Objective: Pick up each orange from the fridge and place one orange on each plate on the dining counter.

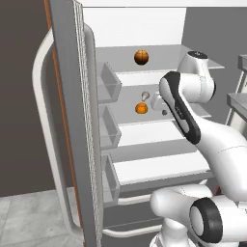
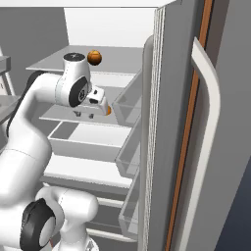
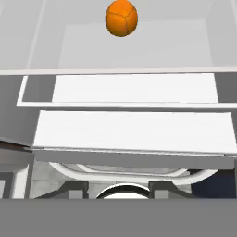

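While the hand (image 1: 163, 107) hovers near the bright orange (image 1: 141, 108) without touching, its finger spread cannot be told.

Simulated kitchen: open fridge (image 1: 144, 140) with glass shelves, door bins (image 1: 108, 130), oranges (image 1: 141, 108).

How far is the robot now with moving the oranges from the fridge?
Nothing looks delivered: both oranges sit on fridge shelves, the darker orange above, the bright orange below. In hand: the gripper hangs beside the bright orange, apart from it; its jaws' state is unclear. Left: grasping and placing both.
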